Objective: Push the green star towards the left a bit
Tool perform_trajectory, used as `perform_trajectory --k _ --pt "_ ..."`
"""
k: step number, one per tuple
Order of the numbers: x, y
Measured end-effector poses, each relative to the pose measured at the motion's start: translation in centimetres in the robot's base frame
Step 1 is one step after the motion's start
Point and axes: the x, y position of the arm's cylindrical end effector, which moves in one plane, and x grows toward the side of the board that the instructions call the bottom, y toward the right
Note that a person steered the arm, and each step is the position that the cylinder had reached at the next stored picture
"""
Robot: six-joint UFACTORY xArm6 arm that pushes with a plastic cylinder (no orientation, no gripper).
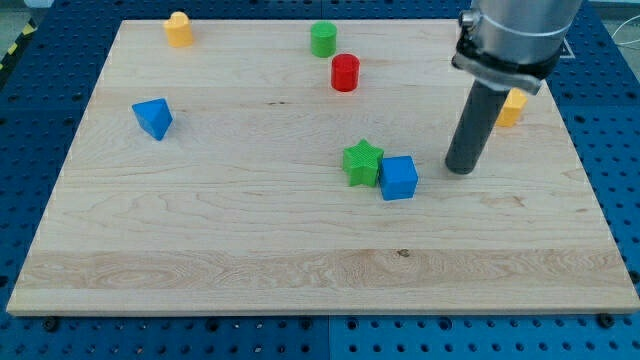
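**Green star sits mid-board, my tip close by on its right**

Green star lies a little right of the middle of the wooden board, roughly halfway between the top and bottom edges. A blue cube touches it on the view's right and slightly lower, so the two form a tight pair.

My tip rests on the board to the right of that pair, near the blue cube but not touching it, with a strip of bare wood between them. The blue cube stands between my tip and the green star. The rod rises from the tip toward the top right of the view, where the grey body of the arm covers part of the board's top right corner. This arm carries no pincer, only the rod, so there is nothing to be apart or together.

A yellow block shows near the right edge, partly hidden behind the rod, its shape hard to make out. Near the top edge stand a green cylinder and, just below and to its right, a red cylinder, the two close but apart. A second yellow block, with a rounded top, sits near the top left corner. A blue block of a wedge-like shape lies toward the left edge, well apart from everything else.
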Motion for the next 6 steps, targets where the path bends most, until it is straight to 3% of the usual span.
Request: perform_trajectory --k 5,6 --pt "-1.3 -15.0" --pt "-1.7 -15.5"
